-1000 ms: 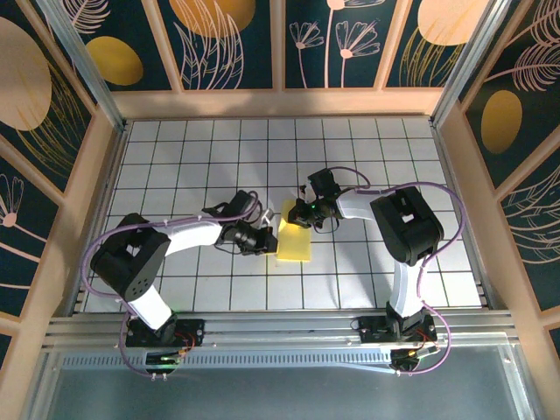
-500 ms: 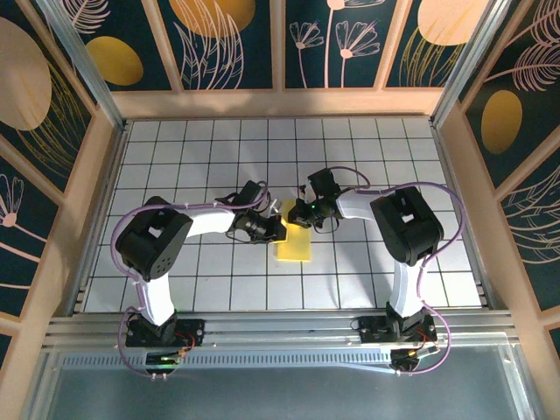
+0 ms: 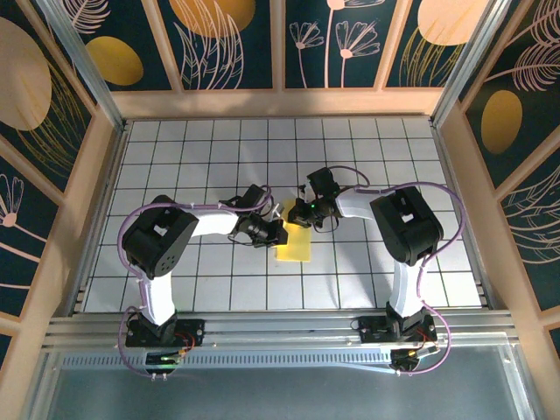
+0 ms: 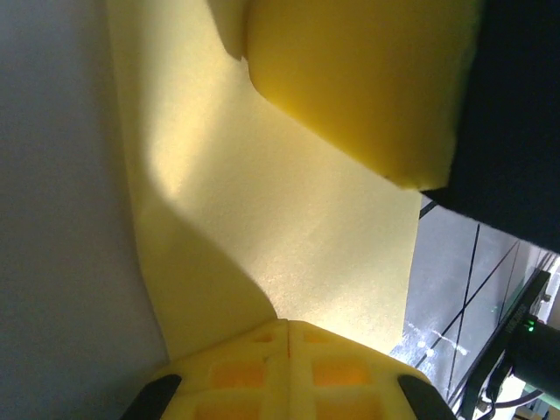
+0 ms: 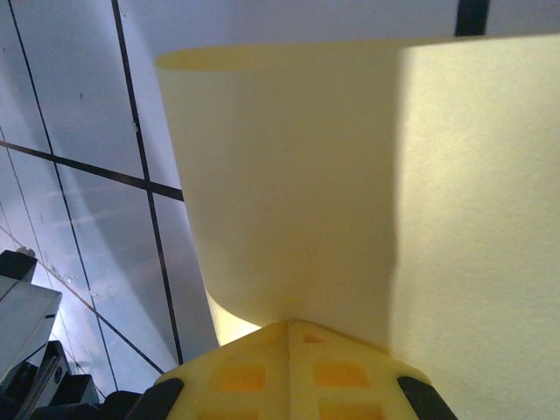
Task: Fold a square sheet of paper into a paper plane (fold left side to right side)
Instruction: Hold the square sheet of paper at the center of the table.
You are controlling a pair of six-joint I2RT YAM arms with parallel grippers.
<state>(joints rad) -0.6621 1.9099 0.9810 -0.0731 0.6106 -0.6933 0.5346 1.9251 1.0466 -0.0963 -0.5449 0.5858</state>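
As both jaws pinch it, the square sheet of paper [image 3: 296, 247] curls between them.

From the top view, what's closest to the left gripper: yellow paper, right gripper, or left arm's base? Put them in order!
1. yellow paper, pinched in the left gripper.
2. right gripper, just beyond, on the right.
3. left arm's base, near table edge, left.
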